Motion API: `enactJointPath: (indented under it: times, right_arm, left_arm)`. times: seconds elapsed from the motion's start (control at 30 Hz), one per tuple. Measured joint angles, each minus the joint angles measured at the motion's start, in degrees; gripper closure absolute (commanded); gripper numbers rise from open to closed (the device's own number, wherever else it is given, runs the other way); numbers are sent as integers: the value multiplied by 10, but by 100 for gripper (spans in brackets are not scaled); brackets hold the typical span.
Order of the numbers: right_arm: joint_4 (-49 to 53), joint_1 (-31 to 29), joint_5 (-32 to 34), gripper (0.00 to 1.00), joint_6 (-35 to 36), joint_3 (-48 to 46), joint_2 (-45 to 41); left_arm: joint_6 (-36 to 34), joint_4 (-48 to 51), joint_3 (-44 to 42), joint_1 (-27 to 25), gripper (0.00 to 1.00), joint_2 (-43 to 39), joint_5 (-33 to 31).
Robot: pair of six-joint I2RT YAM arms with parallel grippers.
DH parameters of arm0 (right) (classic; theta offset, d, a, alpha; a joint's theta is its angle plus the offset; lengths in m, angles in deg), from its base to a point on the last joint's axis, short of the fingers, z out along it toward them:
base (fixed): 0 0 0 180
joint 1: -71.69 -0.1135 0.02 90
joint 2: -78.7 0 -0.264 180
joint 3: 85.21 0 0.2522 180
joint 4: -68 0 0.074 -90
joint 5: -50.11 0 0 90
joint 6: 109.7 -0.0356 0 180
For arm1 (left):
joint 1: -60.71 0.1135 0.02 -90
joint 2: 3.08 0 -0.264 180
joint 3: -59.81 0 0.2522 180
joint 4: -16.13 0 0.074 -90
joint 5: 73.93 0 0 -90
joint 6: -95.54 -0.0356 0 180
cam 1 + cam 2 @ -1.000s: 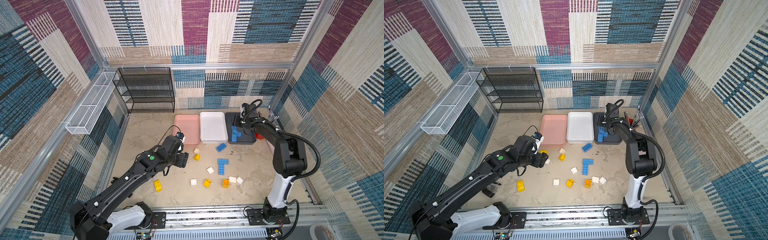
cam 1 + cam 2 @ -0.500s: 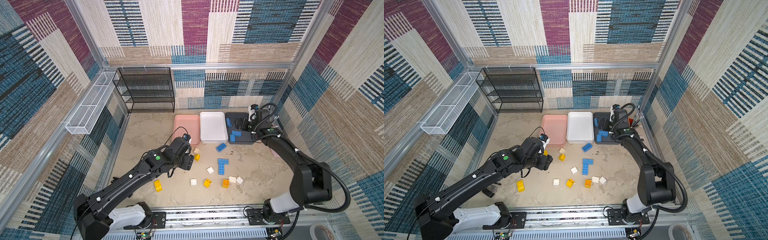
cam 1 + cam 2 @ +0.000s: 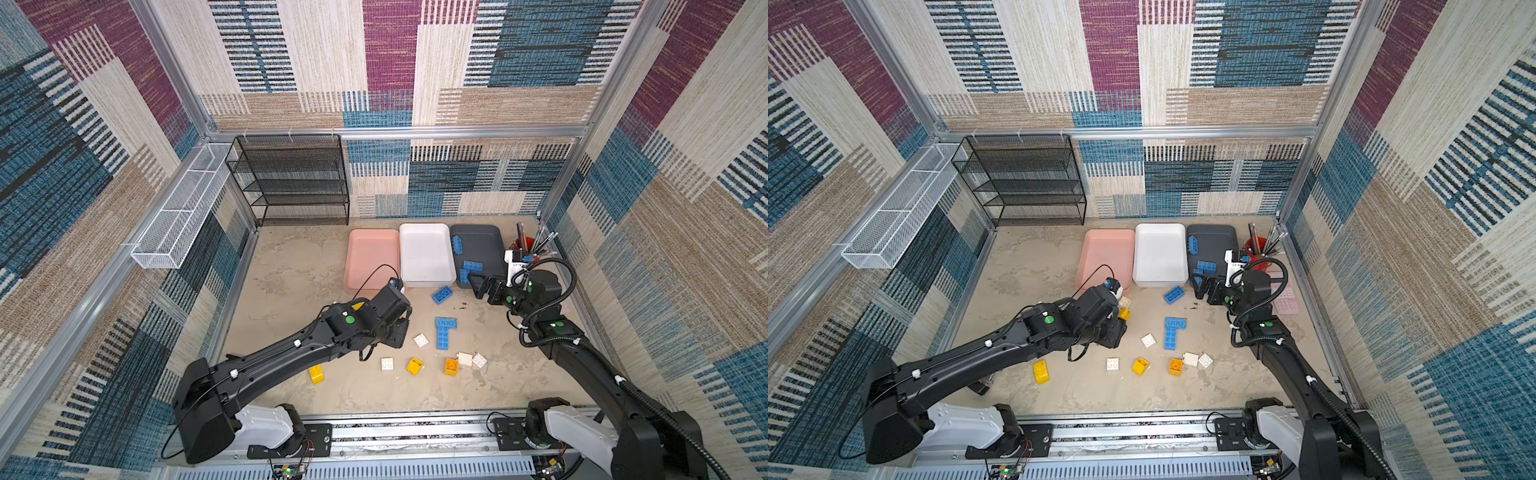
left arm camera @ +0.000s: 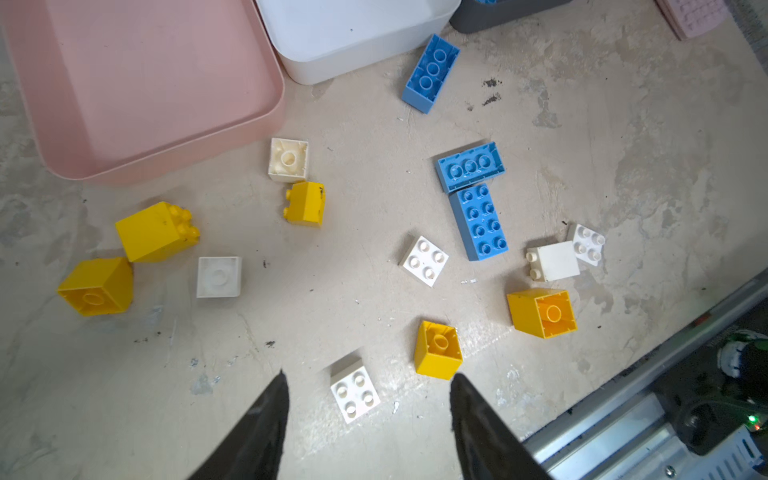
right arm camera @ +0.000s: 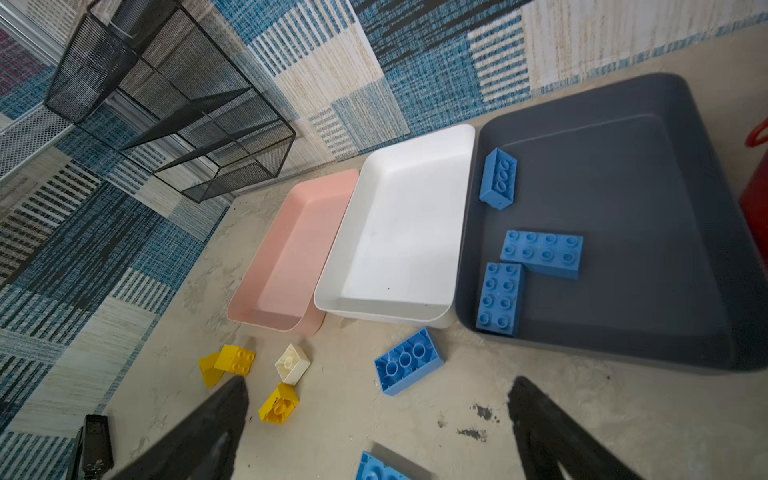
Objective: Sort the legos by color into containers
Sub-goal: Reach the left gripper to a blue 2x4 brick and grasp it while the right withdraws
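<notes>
The left gripper (image 4: 368, 376) hovers well above the table (image 4: 623, 145), jaws apart and gripping nothing, with a white brick (image 4: 355, 390) lying on the table between them. That brick sits skew to the jaws, so a pinch may catch its corners and spin it loose. A yellow brick (image 4: 438, 349) lies just beside it, near one finger, and could be shoved aside or trapped along with it. The right gripper (image 5: 376, 380) is spread wide and empty, hanging near the front of the grey tray (image 5: 623, 199), where three blue bricks (image 5: 540, 253) already lie. A loose blue brick (image 5: 409, 361) rests studs-down on the table just in front of the white tray (image 5: 399, 232). A finger coming down on its far side may strike that tray's wall and push the row out of line. The white tray and the pink tray (image 5: 291, 249) are both empty, while most legos are scattered across the middle of the table. Both arms point toward that patch, so they could foul each other.
</notes>
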State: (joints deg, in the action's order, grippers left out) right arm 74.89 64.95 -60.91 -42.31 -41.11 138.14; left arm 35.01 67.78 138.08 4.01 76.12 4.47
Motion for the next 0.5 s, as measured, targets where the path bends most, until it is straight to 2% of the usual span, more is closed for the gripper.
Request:
enactJointPath:
  times: [0.23,0.5]
  right_arm:
    - [-57,0,6,1,-50,-57,-31]
    - [-55,0,106,1,-116,-62,-44]
  left_arm:
    - [35,-27,55,-40,41,101,-3]
    - [80,-34,128,-83,33,213,-23]
